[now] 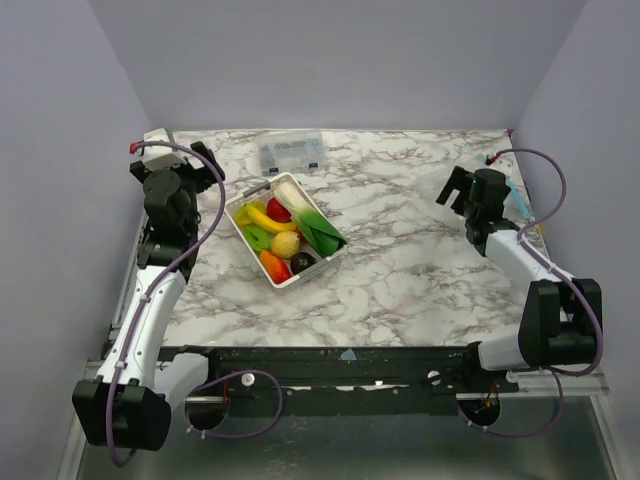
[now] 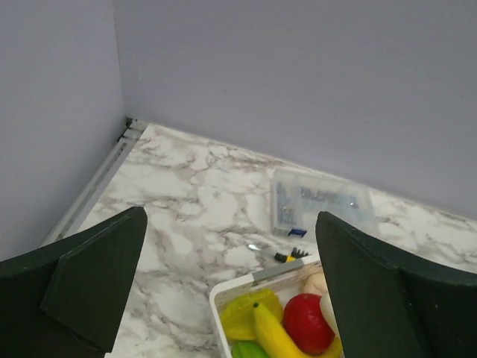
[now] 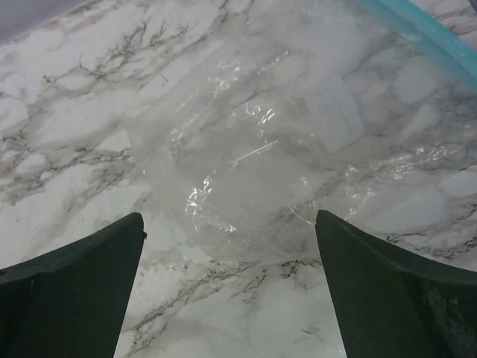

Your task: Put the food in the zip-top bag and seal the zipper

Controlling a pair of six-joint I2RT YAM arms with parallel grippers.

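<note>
Two robot arms hang over a marble table (image 1: 400, 270), each with its fingers spread wide. The left gripper (image 2: 231, 220) is raised above the far left part of the tabletop, its wrist camera looking down on one corner of a white tray (image 1: 282, 284) that sits left of centre, turned at an angle. The toy food lies packed inside the tray: a banana (image 1: 268, 218), a lemon (image 1: 285, 244), a red piece (image 1: 278, 209), an orange piece (image 1: 273, 265), a dark purple piece (image 1: 302, 262) and a green piece (image 1: 257, 237), beside a long white-and-green vegetable (image 1: 312, 225). Behind the tray, near the back wall, rests a clear box (image 1: 290, 152) with blue labels. Well apart from the tray, at the table's right edge, the right gripper (image 3: 229, 220) hovers over the bag (image 3: 253, 171), which lies flat and wrinkled on the marble. Its zipper (image 3: 428, 33) runs along the edge farthest from the fingers in the wrist view. Whether that blue strip is pressed closed cannot be told.
</note>
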